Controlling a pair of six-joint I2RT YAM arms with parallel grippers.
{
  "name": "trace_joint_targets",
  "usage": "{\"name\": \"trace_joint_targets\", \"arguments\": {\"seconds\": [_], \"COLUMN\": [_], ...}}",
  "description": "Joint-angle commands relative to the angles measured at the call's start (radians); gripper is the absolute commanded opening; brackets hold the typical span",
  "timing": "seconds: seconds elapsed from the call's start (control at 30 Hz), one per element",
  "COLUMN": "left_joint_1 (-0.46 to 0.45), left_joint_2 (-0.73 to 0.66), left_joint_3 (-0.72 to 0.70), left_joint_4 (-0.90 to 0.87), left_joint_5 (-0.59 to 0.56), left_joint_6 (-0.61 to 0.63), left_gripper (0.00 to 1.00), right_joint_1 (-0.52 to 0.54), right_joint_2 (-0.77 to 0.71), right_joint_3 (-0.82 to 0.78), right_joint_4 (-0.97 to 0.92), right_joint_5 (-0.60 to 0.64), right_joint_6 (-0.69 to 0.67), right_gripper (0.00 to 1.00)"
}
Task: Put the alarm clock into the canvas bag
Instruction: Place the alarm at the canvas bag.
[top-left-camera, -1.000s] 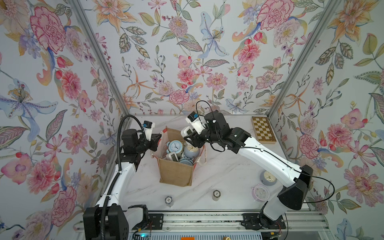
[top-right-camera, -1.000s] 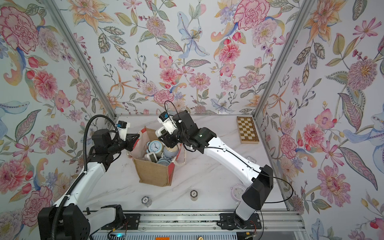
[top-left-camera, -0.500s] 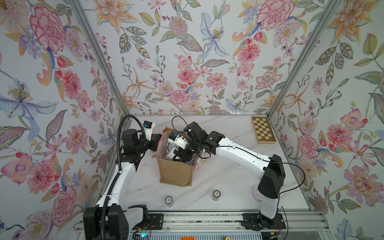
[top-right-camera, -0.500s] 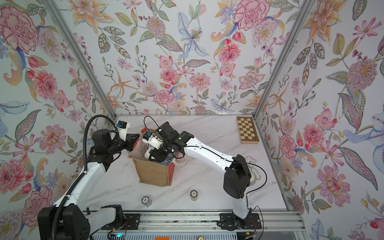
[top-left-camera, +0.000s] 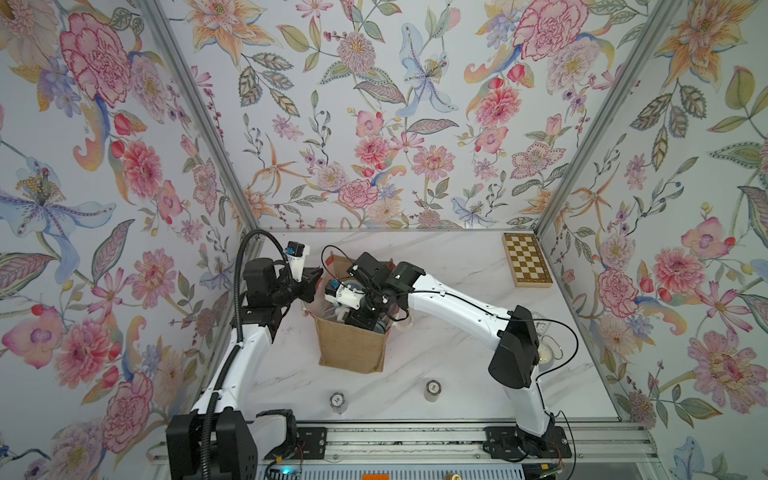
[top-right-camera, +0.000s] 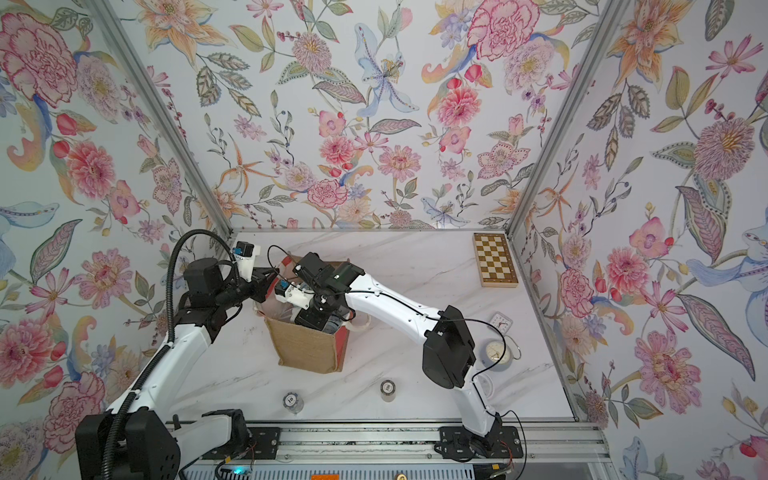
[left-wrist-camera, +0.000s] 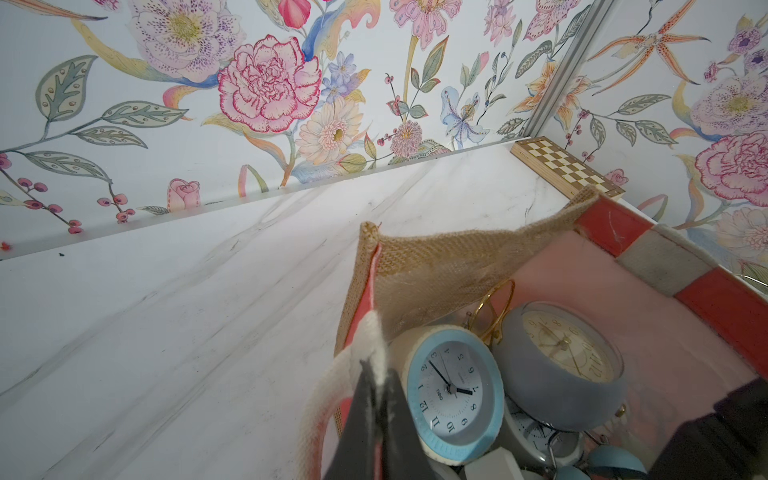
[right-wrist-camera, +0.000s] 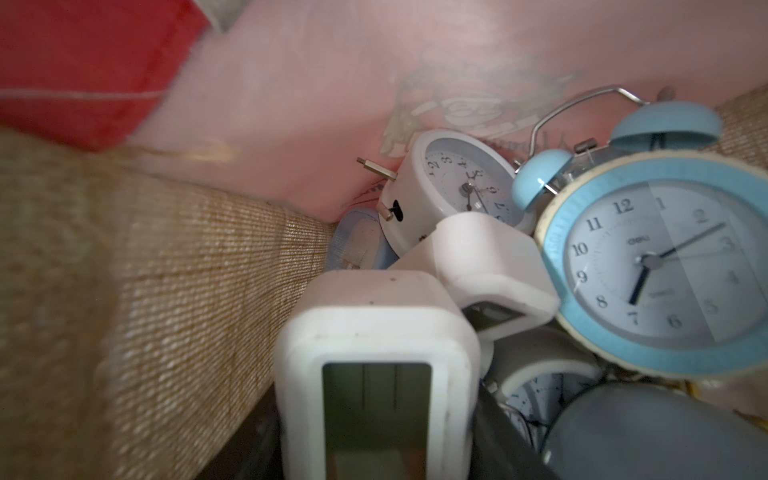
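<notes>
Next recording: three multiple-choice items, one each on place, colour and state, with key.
1. The chessboard box lies: A) in the far right corner; B) beside the left arm's base; C) at the front edge.
2. The rim of the round clock in the left wrist view is: A) red; B) light blue; C) black.
3. The left jaws are: A) wide open; B) shut on the rim of the canvas bag; C) shut on a clock.
Key: 1A, seen there in both top views; 2B, a blue ring surrounds the white dial; 3B, the bag's rim sits pinched between them.
</notes>
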Motion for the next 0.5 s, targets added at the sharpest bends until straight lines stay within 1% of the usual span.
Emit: {"name": "trace_joint_targets", "arguments": {"seconds": [0.0,0.07,0.13,0.33,0.47], "left_joint_1": [-0.006,-0.006,-0.006,-0.006,-0.006], "left_joint_2": [-0.011,-0.009,-0.009,-0.004,-0.004], "left_joint_3": [0.006,0.005,0.006,0.008,0.01], "left_joint_4": [0.017,0.016,0.015,0.012,0.007], "left_joint_5": [0.01,0.01,0.01,0.006,0.001], "left_joint_6": [-0.006,-0.006,-0.006,-0.006,-0.003], "left_gripper": [0.0,0.0,0.0,0.0,0.0], "right_joint_1": [0.0,0.005,0.006,0.024,0.023], "right_joint_2": [0.095,0.119,0.133,0.097,0.076], "right_joint_3": [-0.01,0.011,0.037,0.048,0.07], "right_joint_4": [-0.148,-0.178,-0.209,-0.262,-0.287], "right_joint_5": [0.104,0.13,0.123,-0.03,-0.065], "right_joint_6": [-0.035,-0.039,-0.049,-0.13,-0.14], "right_gripper": [0.38,0.39,0.4,0.5,0.57]}}
